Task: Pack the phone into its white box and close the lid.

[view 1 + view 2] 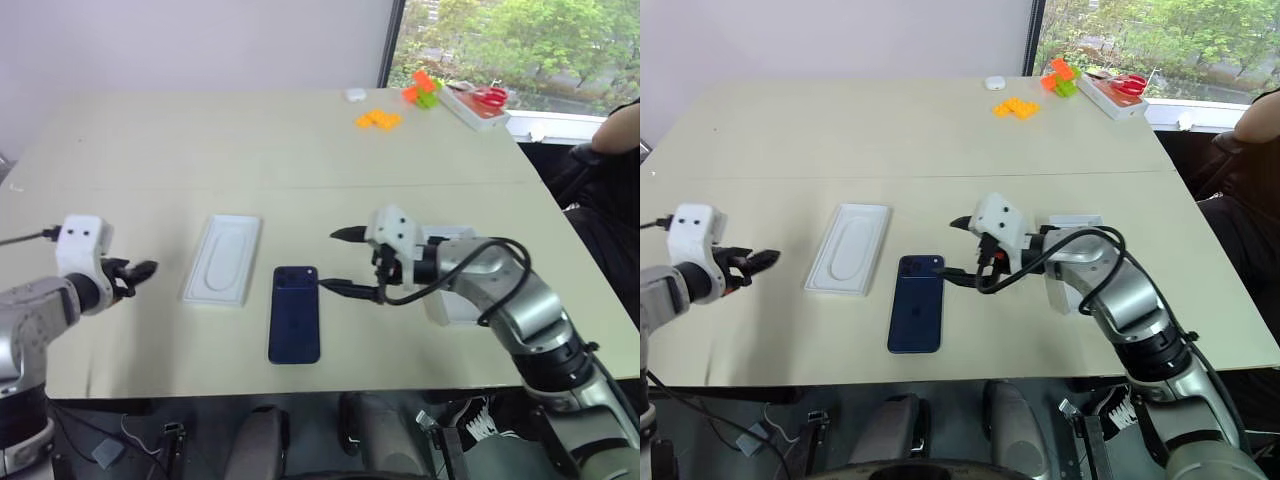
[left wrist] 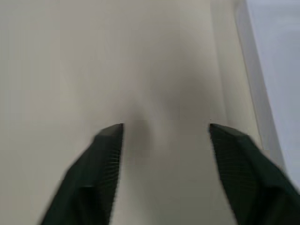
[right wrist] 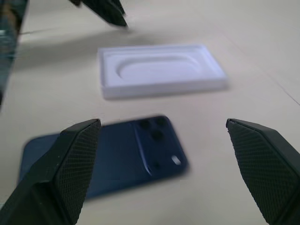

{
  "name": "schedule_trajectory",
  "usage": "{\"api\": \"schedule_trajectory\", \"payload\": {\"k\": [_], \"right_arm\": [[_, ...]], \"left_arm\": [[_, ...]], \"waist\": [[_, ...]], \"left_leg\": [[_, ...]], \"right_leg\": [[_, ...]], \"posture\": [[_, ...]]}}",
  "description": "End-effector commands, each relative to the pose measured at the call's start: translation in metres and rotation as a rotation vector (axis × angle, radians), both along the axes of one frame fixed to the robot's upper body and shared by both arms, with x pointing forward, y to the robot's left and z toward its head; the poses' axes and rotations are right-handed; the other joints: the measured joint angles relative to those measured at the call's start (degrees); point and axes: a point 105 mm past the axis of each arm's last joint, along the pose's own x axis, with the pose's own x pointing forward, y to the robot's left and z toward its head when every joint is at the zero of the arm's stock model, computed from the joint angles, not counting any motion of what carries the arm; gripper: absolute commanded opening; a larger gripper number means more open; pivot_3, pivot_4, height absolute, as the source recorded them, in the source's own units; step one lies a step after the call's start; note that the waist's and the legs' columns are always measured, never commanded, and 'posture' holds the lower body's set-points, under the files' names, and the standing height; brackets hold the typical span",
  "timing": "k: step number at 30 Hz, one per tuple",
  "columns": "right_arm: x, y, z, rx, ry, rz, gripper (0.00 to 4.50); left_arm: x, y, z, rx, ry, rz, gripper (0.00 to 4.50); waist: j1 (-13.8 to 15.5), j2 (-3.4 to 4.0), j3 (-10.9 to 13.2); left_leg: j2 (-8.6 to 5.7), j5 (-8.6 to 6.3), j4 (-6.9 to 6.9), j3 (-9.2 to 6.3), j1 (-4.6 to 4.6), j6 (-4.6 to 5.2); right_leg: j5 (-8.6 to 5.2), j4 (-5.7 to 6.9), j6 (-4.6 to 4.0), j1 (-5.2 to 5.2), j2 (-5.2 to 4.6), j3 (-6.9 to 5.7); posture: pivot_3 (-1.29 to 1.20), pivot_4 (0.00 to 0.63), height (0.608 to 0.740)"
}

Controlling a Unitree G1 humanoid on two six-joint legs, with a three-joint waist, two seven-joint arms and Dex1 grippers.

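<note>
The phone (image 1: 294, 313) lies flat on the table with its dark blue back up and its camera bump at the far end. Just left of it sits the white box (image 1: 223, 260), a shallow tray with an oblong recess. My right gripper (image 1: 335, 262) hovers open just right of the phone's far end, pointing left; in the right wrist view the phone (image 3: 103, 159) lies below its spread fingers and the box (image 3: 159, 70) beyond. The lid (image 1: 452, 310) lies partly hidden under my right forearm. My left gripper (image 1: 143, 272) is open and empty, left of the box.
At the far right of the table (image 1: 200, 140) lie orange blocks (image 1: 378, 120), green and orange toys (image 1: 425, 90), a flat case with red scissors (image 1: 480, 100) and a small white object (image 1: 354, 95). A person's arm (image 1: 615, 130) shows at the right edge.
</note>
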Motion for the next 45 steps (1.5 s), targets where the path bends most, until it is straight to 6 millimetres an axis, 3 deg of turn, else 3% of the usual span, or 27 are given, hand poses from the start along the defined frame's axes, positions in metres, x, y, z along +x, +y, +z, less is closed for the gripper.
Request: {"api": "schedule_trajectory", "payload": {"k": [1, 7, 13, 23, 28, 35, 38, 45], "right_arm": [[-0.002, 0.021, 0.005, -0.002, -0.057, 0.055, 4.50], [-0.006, 0.047, 0.006, -0.002, -0.073, 0.118, 4.50], [-0.009, 0.059, -0.002, -0.050, -0.066, 0.157, 4.50], [-0.009, 0.079, -0.011, -0.145, -0.156, 0.249, 4.50], [-0.004, 0.100, -0.019, -0.192, -0.151, 0.279, 4.50], [-0.010, 0.118, -0.041, -0.260, -0.083, 0.308, 4.50], [-0.006, 0.123, -0.047, -0.281, -0.065, 0.280, 3.63], [-0.001, 0.128, -0.056, -0.306, -0.044, 0.249, 0.06]], "left_arm": [[-0.010, -0.006, 0.004, -0.052, 0.002, -0.040, 4.48], [-0.016, -0.021, -0.004, -0.065, 0.052, -0.100, 4.48], [-0.025, -0.032, -0.009, -0.094, 0.091, -0.148, 4.48], [-0.027, -0.034, -0.004, -0.090, 0.066, -0.168, 4.48], [-0.041, -0.020, 0.008, 0.008, -0.012, -0.225, 4.48], [-0.069, -0.027, 0.011, 0.094, -0.018, -0.412, 4.48], [-0.074, -0.031, 0.012, 0.083, -0.025, -0.442, 4.50], [-0.084, -0.038, 0.012, 0.093, -0.019, -0.507, 4.50]], "waist": [[-0.1, 0.00, 0.0], [-0.1, 0.01, 0.0], [-0.2, 0.02, 0.0], [-0.3, 0.02, 0.0], [-1.5, 0.02, 0.0], [-1.7, 0.05, 0.0], [-1.7, 0.06, 0.0], [-1.8, 0.09, 0.1]], "left_leg": [[-0.01, 0.00, 0.00, 0.03, 0.01, 0.00], [0.00, 0.00, 0.00, -0.02, 0.05, 0.00], [0.00, 0.00, 0.00, -0.05, 0.04, -0.01], [0.00, 0.00, 0.00, -0.05, 0.06, -0.01], [0.06, 0.00, -0.07, -0.02, 0.03, -0.01], [0.02, -0.01, -0.11, -0.01, -0.01, -0.03], [0.00, -0.01, -0.12, 0.00, -0.03, -0.03], [-0.01, -0.01, -0.13, -0.04, -0.04, -0.03]], "right_leg": [[-0.01, 0.00, -0.02, 0.00, -0.06, 0.01], [-0.01, 0.05, -0.05, 0.00, -0.05, -0.03], [-0.01, 0.04, -0.06, 0.00, -0.11, -0.05], [0.00, 0.04, -0.12, -0.01, -0.06, -0.07], [0.01, 0.04, -0.16, -0.09, -0.10, -0.04], [0.01, -0.03, -0.22, -0.12, -0.28, -0.04], [0.01, -0.04, -0.22, -0.15, -0.33, -0.02], [0.00, -0.04, -0.22, -0.15, -0.31, -0.08]], "posture": [[0.00, 0.150, 0.726], [0.00, 0.150, 0.726], [0.00, 0.150, 0.726], [0.00, 0.150, 0.726], [0.00, 0.150, 0.726], [0.00, 0.150, 0.726], [0.00, 0.150, 0.726], [0.00, 0.150, 0.726]]}}
